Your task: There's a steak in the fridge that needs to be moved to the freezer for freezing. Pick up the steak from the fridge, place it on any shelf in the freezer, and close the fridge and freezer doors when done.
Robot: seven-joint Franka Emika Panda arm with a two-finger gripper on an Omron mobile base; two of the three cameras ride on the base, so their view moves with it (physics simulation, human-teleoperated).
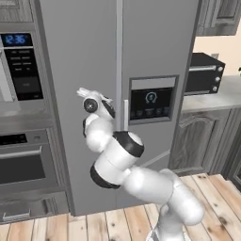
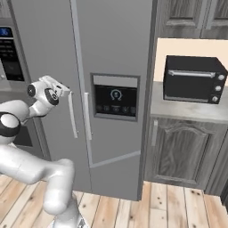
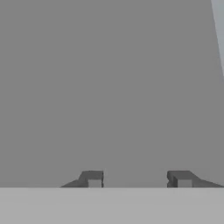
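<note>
Both tall grey doors of the side-by-side unit are shut. The plain fridge door (image 1: 77, 56) is on the left. The freezer door (image 1: 157, 42), on the right, carries a black dispenser panel (image 1: 151, 101) with a blue-lit mark. Two slim vertical handles (image 2: 71, 114) flank the middle seam. My gripper (image 2: 66, 90) sits close against the plain door, just left of its handle. It (image 3: 137, 179) is open, with bare grey door between its fingertips (image 3: 92, 179). The steak and the freezer shelf are hidden behind the doors.
A black-panelled wall oven (image 1: 21, 66) stands to the left of the unit. To the right, a black countertop oven (image 2: 193, 79) sits on a counter (image 2: 196, 111) above a grey cabinet (image 2: 182, 151). Wooden floor (image 2: 169, 205) runs in front.
</note>
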